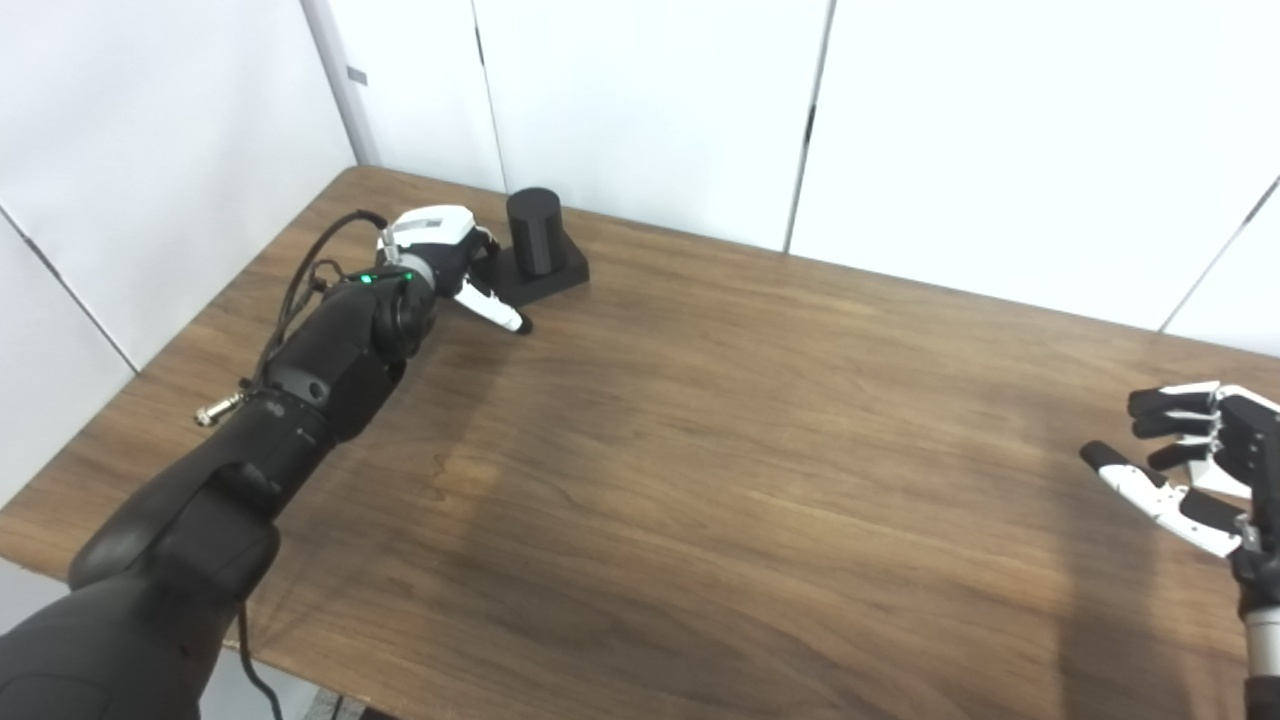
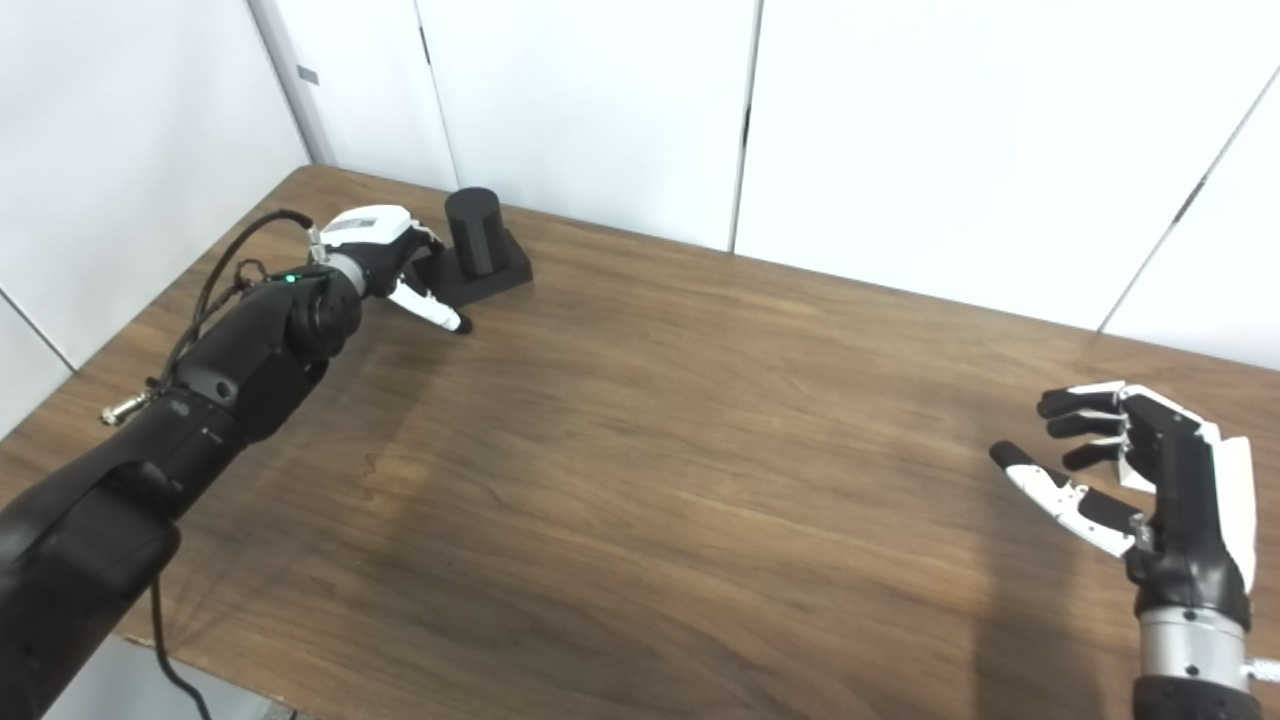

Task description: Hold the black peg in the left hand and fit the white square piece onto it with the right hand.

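Note:
The black peg is an upright cylinder on a square black base, standing at the far left of the table. My left hand is right beside the base on its left, fingers apart, with the thumb stretched along the base's front edge. I cannot tell whether the fingers touch the base. My right hand is open and empty, hovering low over the table's right side. A white piece is partly visible behind its fingers.
The brown wooden table is bounded by white wall panels at the back and left. A black cable loops over my left forearm. The table's front edge runs close to my arms.

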`<act>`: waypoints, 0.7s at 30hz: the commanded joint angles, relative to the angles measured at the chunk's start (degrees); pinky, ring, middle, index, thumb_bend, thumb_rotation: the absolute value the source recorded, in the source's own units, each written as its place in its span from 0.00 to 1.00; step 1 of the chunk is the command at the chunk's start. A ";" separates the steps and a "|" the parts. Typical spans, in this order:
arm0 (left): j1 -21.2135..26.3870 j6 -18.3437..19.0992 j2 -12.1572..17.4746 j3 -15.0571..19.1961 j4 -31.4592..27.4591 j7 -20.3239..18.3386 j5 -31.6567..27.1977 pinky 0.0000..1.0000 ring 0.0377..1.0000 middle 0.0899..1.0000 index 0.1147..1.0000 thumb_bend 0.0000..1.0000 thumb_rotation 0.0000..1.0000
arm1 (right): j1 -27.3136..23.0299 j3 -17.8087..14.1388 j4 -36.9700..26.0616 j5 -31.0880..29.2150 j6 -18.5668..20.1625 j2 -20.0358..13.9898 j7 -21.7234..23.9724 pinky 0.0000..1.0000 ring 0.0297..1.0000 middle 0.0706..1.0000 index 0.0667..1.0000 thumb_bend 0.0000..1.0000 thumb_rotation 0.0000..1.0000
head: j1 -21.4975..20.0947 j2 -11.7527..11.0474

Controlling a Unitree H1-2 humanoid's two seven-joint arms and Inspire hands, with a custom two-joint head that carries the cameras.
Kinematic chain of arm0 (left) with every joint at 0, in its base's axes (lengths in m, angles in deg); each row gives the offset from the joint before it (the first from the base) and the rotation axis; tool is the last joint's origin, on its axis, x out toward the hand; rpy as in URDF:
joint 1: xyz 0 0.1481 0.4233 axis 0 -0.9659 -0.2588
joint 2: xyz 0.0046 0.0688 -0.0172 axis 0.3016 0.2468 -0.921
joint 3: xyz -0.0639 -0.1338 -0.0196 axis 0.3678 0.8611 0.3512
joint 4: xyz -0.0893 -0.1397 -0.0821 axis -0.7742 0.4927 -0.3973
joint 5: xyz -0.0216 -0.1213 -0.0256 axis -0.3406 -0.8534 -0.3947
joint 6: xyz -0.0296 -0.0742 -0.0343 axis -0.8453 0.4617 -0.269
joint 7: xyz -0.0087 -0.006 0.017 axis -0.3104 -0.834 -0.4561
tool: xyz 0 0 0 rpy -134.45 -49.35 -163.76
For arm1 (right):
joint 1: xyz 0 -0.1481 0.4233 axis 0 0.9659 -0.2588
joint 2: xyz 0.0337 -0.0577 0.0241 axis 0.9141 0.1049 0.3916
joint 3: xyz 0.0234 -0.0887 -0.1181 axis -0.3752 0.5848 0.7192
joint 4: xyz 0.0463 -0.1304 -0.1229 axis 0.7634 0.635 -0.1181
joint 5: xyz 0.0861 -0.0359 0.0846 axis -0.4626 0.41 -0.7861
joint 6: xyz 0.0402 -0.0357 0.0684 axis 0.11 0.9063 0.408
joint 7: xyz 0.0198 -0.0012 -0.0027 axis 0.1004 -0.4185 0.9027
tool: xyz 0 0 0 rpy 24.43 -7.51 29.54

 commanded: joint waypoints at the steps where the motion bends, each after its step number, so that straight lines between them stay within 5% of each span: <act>1: 3.43 -0.60 1.02 1.06 0.17 2.84 0.35 0.87 0.99 0.96 0.78 0.87 0.41 | -1.01 -0.32 -1.74 0.37 -1.34 -0.63 -0.34 0.41 0.54 0.58 0.45 0.50 0.11 | -0.05 0.07; 18: 2.80 -3.07 -0.93 -0.05 3.72 4.86 -0.33 0.73 0.92 0.86 0.52 0.66 0.18 | -0.62 -0.63 -2.51 0.38 -1.86 -0.81 -0.47 0.39 0.53 0.57 0.45 0.50 0.11 | -0.63 0.71; 21: 2.62 -4.07 -1.16 -0.17 4.45 5.46 -0.60 0.72 0.90 0.85 0.44 0.53 0.09 | -0.61 -0.65 -2.70 0.66 -1.58 -0.92 -0.41 0.40 0.53 0.58 0.45 0.50 0.11 | -0.60 0.90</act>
